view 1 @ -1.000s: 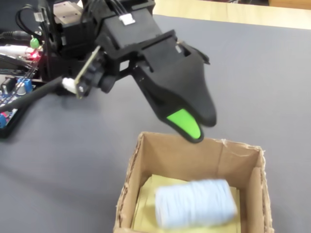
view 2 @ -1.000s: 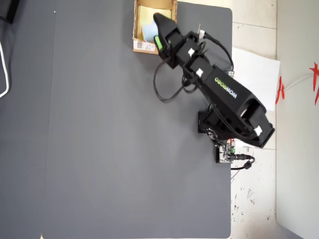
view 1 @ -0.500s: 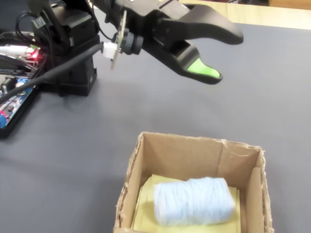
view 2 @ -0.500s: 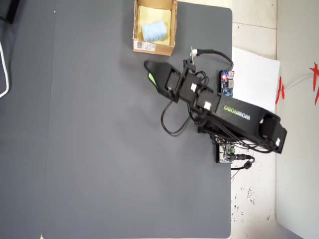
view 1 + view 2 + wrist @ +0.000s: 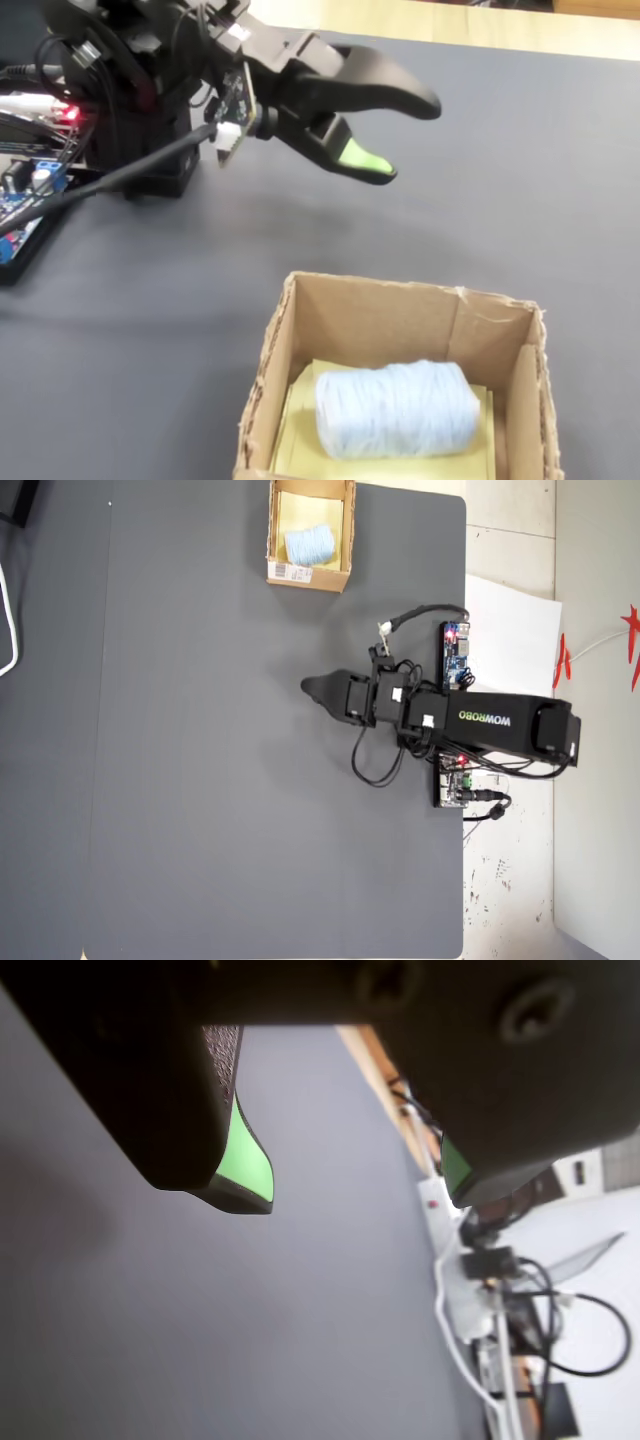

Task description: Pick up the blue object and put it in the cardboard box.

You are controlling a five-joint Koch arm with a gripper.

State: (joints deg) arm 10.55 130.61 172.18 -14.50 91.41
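The blue object (image 5: 395,408) is a pale fuzzy roll lying on its side on the yellow floor of the cardboard box (image 5: 400,312). The overhead view shows the blue object (image 5: 308,543) inside the box (image 5: 325,578) at the mat's top edge. My gripper (image 5: 405,138) hovers above the grey mat, well behind the box, with its jaws apart and nothing between them. From overhead the gripper (image 5: 310,688) points left near the mat's middle, far below the box. In the wrist view the gripper (image 5: 350,1185) shows two green-padded fingers (image 5: 245,1165) with bare mat between them.
The arm's base (image 5: 130,90), cables and a circuit board (image 5: 25,190) crowd the left back corner. Overhead, a board (image 5: 455,655) and white paper (image 5: 510,620) lie right of the mat's edge. A wooden strip (image 5: 450,25) runs along the back.
The gripper has drawn back from over the box, swinging away across the mat with its jaws open. The blue object has settled and lies still in the box.
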